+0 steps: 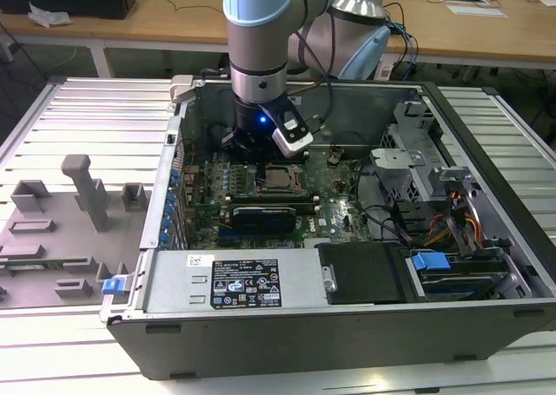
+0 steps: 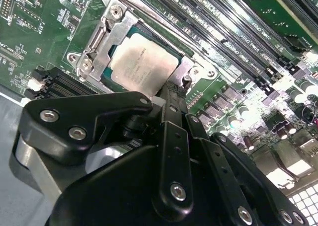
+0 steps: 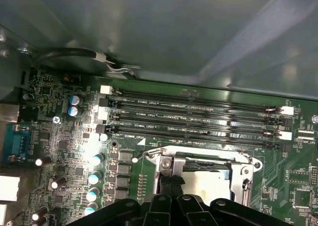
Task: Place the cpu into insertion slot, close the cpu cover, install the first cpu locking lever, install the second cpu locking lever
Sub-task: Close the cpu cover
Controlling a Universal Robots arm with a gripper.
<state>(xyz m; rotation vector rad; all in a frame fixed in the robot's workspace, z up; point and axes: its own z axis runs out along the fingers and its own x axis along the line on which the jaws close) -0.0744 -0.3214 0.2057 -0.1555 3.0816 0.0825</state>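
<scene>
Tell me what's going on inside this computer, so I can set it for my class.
A robot arm reaches down into an open computer case. Its gripper sits with the jaws together at the edge of the cover on the green board. The cpu lies seated, with the cover down around it. The gripper holds nothing.

arm [image 1: 256,30]: 1 | computer case [image 1: 347,334]: 1 | circuit board [image 2: 35,32]: 1 | cpu [image 2: 141,62]: 1 | cpu cover [image 2: 106,43]: 1 | memory slots [image 3: 198,107]: 4 in the first wrist view | large blue clips [image 1: 430,260]: 2
</scene>
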